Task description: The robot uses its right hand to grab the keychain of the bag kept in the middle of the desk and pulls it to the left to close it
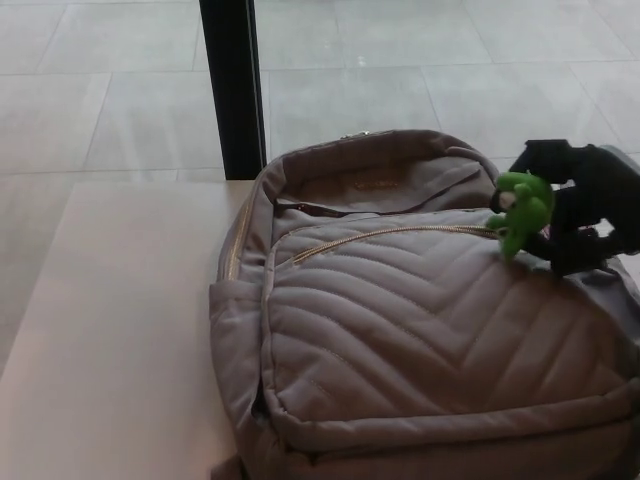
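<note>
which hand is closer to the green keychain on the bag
Right. The right hand is closed on the green keychain at the front zipper of the grey bag; the left hand is not in view.

— What is cut off?
— The bag is cropped by the bottom and right edges, the right hand by the right edge.
— And hidden?
— The zip's slider is covered by the keychain.
</note>
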Robot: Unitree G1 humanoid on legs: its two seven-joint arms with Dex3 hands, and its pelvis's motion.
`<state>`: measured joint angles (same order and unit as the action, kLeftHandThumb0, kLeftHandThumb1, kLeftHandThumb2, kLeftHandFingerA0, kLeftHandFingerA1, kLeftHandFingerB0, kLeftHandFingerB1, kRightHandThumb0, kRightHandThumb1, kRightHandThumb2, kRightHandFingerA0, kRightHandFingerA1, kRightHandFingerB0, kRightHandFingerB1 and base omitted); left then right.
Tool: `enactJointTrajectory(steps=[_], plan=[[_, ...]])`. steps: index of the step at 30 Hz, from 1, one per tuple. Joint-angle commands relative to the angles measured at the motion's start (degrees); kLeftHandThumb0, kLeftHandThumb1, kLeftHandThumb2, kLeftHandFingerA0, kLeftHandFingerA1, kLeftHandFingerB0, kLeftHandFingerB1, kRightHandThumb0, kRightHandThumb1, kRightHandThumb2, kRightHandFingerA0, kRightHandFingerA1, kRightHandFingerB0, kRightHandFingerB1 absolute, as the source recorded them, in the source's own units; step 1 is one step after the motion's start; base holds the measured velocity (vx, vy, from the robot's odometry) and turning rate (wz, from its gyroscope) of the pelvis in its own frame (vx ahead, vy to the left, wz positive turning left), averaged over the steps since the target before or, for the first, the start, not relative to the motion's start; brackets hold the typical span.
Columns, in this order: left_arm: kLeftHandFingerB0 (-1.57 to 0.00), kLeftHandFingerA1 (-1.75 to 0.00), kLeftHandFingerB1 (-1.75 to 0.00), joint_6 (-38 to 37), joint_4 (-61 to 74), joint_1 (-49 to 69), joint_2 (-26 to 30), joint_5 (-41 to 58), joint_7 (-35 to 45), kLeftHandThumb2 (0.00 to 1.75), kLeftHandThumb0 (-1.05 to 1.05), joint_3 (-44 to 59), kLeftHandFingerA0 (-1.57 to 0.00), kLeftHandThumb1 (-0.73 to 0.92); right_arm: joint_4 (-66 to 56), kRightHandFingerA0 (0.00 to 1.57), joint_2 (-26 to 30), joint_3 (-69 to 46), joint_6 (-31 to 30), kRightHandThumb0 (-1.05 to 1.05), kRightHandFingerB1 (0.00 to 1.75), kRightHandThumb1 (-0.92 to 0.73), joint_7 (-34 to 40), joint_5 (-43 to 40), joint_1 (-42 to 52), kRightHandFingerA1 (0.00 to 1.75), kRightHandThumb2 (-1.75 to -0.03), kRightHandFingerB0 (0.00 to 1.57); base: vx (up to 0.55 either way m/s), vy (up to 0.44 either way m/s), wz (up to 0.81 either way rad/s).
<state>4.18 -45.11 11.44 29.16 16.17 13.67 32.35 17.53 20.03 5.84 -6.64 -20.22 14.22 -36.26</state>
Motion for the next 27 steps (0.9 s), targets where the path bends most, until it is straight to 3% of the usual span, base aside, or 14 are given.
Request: enactJointTrajectory(steps=[1,3,8,9,11,12,15,16,17,18,19,20,22,27], plan=[[-0.55,-0.75,-0.67,-1.3,-1.2,-0.2,1.0,-0.4,1.2,0.94,-0.39,-0.7,-0.72,0.51,1.9,0.85,-3.4,1.0,-4.2,-0.18,1.61,-0.54,1.4,-0.4,-2.7,1.75,-1.17,0.74,0.0,0.0,0.0],[-0.63,-0.65,-0.59,-1.3,-1.4,-0.3,0.9,-0.8,0.7,0.6,-0.38,-1.1,-0.78,0.69,1.6,0.85,-3.9,0.9,-5.5,-0.19,1.6,-0.55,1.4,-0.2,-3.2,1.75,-1.15,0.74,0.0,0.0,0.0],[-0.55,-0.75,-0.67,-0.6,1.2,0.6,0.1,-0.9,0.4,0.94,-0.4,-2.1,-0.72,0.52,3.9,0.9,-6.9,0.5,-6.7,-0.24,1.66,-0.49,5.8,0.7,-6.9,1.75,-1.23,0.75,0.0,0.0,0.0],[-0.63,-0.64,-0.58,-0.2,1.2,0.5,0.0,-0.9,-0.1,0.6,-0.38,-2.2,-0.76,0.7,4.7,0.91,-6.8,1.2,-5.9,-0.24,1.67,-0.5,6.8,2.0,-7.6,1.75,-1.21,0.75,0.0,0.0,0.0],[-0.64,-0.64,-0.58,-0.2,1.3,0.6,0.0,-1.0,-0.4,0.6,-0.38,-2.5,-0.76,0.71,5.2,0.9,-7.0,1.2,-5.9,-0.23,1.68,-0.52,7.1,2.2,-8.3,1.75,-1.19,0.73,0.0,0.0,0.0],[-0.56,-0.76,-0.68,0.0,0.9,0.3,-0.4,-0.3,-0.2,0.95,-0.41,-2.2,-0.72,0.52,6.2,0.91,-7.5,1.4,-6.5,-0.24,1.67,-0.53,7.8,2.5,-9.7,1.75,-1.19,0.73,0.0,0.0,0.0],[-0.56,-0.76,-0.67,-0.9,-0.7,-0.4,-0.3,-0.9,-0.3,0.95,-0.41,-2.7,-0.73,0.52,6.6,0.91,-8.3,1.7,-8.3,-0.21,1.64,-0.54,8.3,2.6,-11.3,1.75,-1.16,0.75,0.0,0.0,0.0],[-0.63,-0.67,-0.6,-1.1,-1.1,-0.6,-0.3,-0.7,0.0,0.61,-0.38,-2.7,-0.78,0.72,7.2,0.91,-8.7,2.3,-8.0,-0.19,1.62,-0.52,8.5,3.0,-12.3,1.75,-1.16,0.75,0.0,0.0,0.0],[-0.62,-0.67,-0.6,-2.1,-1.8,-0.7,-0.2,-1.0,0.7,0.61,-0.38,-3.1,-0.77,0.72,7.6,0.89,-9.3,3.0,-7.9,-0.19,1.6,-0.5,8.7,3.4,-13.3,1.75,-1.17,0.74,0.0,0.0,0.0],[-0.62,-0.67,-0.59,-1.7,-1.1,-0.5,-0.2,-0.8,1.1,0.61,-0.39,-3.3,-0.77,0.72,7.9,1.19,-9.6,3.7,-7.0,-0.28,1.27,-0.51,8.8,3.6,-13.8,1.39,-1.15,0.98,0.0,0.0,0.0],[-0.62,-0.67,-0.59,-1.7,-1.0,-0.5,-0.2,-0.8,1.1,0.61,-0.39,-3.4,-0.77,0.72,7.9,1.19,-9.5,3.7,-6.9,-0.28,1.27,-0.51,8.9,3.6,-13.9,1.39,-1.15,0.98,0.0,0.0,0.0],[-0.63,-0.66,-0.59,-1.7,-0.9,-0.6,-0.2,-0.9,1.0,0.61,-0.39,-3.6,-0.78,0.72,8.3,0.92,-10.7,4.8,-6.1,-0.25,1.64,-0.44,9.2,3.9,-14.7,1.75,-1.21,0.76,0.0,0.0,0.0],[-0.64,-0.66,-0.6,-1.8,0.1,-0.2,-0.7,-0.8,0.5,0.61,-0.39,-3.7,-0.79,0.71,7.8,0.89,-12.2,6.4,-7.5,-0.25,1.71,-0.5,9.4,4.7,-15.6,1.75,-1.08,0.67,0.0,0.0,0.0],[-0.64,-0.66,-0.6,-1.3,-0.4,-1.3,-1.3,-0.6,-0.2,0.61,-0.37,-3.9,-0.77,0.72,9.0,0.92,-15.9,9.0,-7.7,-0.25,1.46,-0.49,10.4,5.4,-15.8,1.68,-1.1,0.77,0.0,0.0,0.0]])
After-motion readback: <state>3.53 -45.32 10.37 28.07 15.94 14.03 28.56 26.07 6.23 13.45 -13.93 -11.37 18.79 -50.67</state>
